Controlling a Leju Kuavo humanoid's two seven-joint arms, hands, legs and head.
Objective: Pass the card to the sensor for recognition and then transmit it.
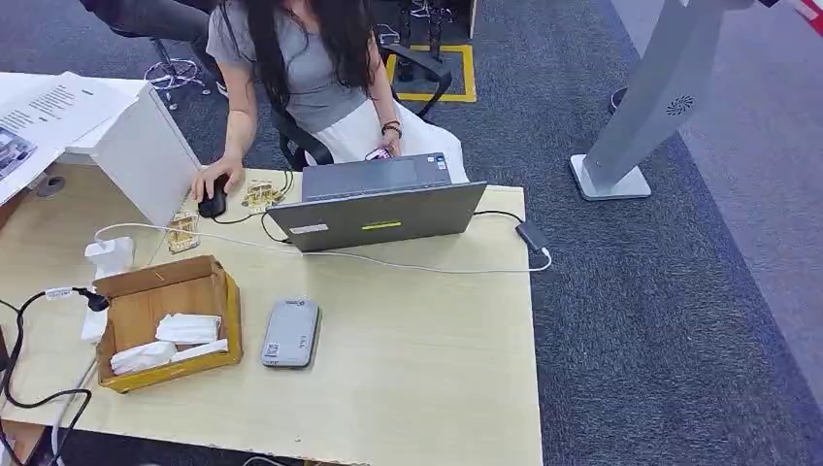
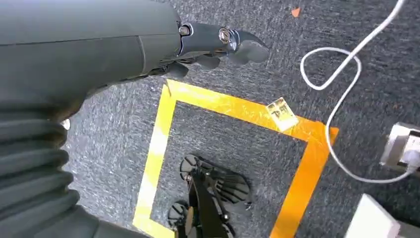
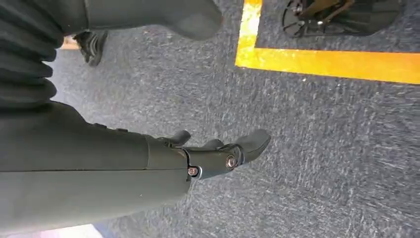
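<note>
Down at the robot's sides, the left hand (image 2: 218, 47) hangs over grey carpet, fingers apart and slightly curled with nothing in them. Under it in the left wrist view runs a yellow tape square (image 2: 233, 106) with a small yellowish tag (image 2: 282, 114) lying on its edge, and a white cable (image 2: 341, 99) loops across the carpet towards a white plug block (image 2: 403, 148). The right hand (image 3: 218, 151) is just the same: loose, spread, empty, above bare carpet near a yellow tape line (image 3: 327, 62).

Up on the light wooden table (image 1: 427, 379), the near edge first: a grey flat device (image 1: 290, 333), likely the sensor, lies flat just beside an open cardboard box (image 1: 206, 289). Inside the box are a few white wrapped pieces (image 1: 184, 330); whether any of them is the card, I cannot tell, and no card stands out elsewhere on the table. A black cable (image 1: 29, 388) curls off the near left corner.

Further back, a white cable (image 1: 408, 262) crosses the tabletop in front of a grey laptop (image 1: 378, 206), its lid open away from the robot. A black power adapter (image 1: 531, 235) sits at the table's right edge.

Behind the laptop a person (image 1: 301, 68) in a grey top sits on an office chair, one hand on a black mouse (image 1: 213, 202), the other holding a phone (image 1: 378, 153). A white box (image 1: 146, 155) stands at far left, and a grey stand (image 1: 641, 116) rises on the carpet at right.
</note>
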